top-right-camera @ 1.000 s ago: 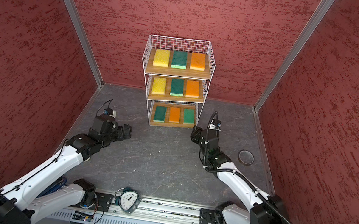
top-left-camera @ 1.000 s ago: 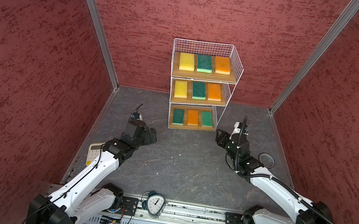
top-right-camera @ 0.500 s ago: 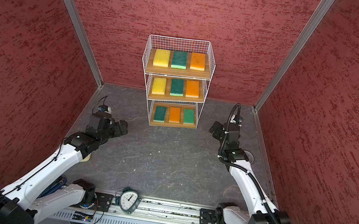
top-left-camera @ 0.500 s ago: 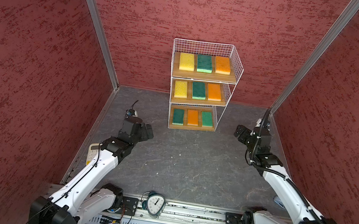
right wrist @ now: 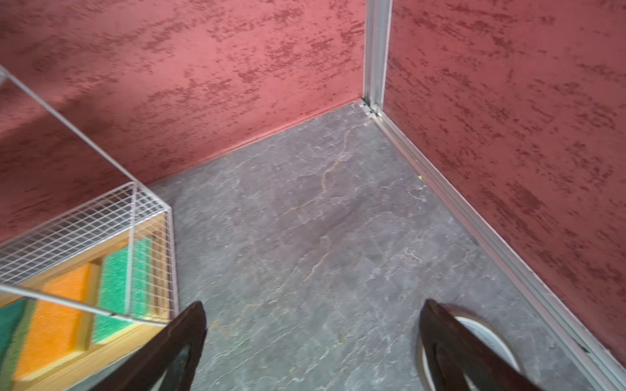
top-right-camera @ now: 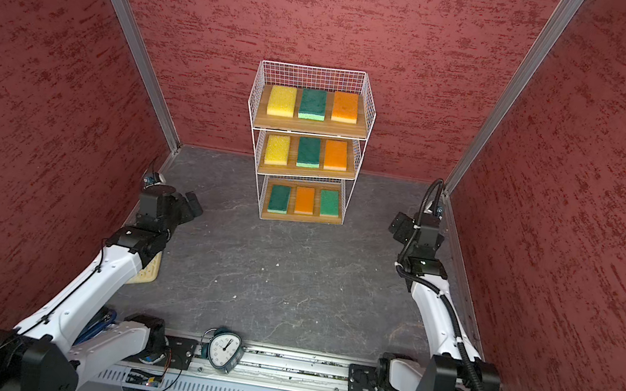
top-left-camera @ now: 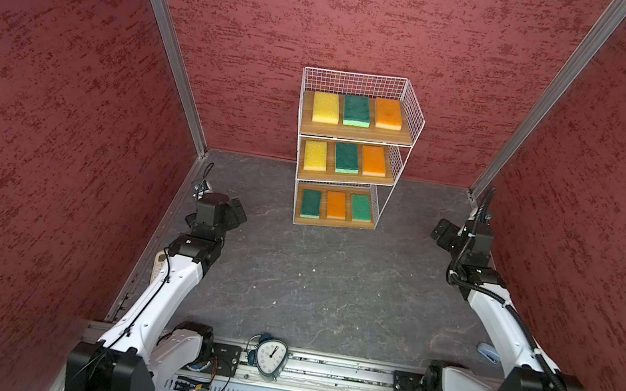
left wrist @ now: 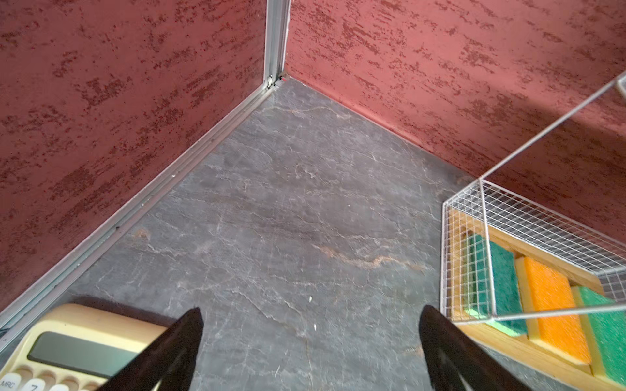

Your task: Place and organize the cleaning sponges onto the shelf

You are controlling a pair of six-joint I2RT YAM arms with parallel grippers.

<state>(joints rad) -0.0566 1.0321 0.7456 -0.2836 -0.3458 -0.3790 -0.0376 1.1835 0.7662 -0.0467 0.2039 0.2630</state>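
Shelf of white wire grid and light wooden boards, three tiers, standing against the textured red back wall on a grey, slate-patterned floor. Cleaning sponges, flat foam rectangles with pitted faces, lie three abreast on every board: yellow, green, orange on the upper two tiers; green, orange, green on the lowest. Left gripper and right gripper, with black tapered fingers spread wide and empty, hover over the floor on either side of the shelf. Cream calculator, one key marked "MRC", lies beside the left gripper.
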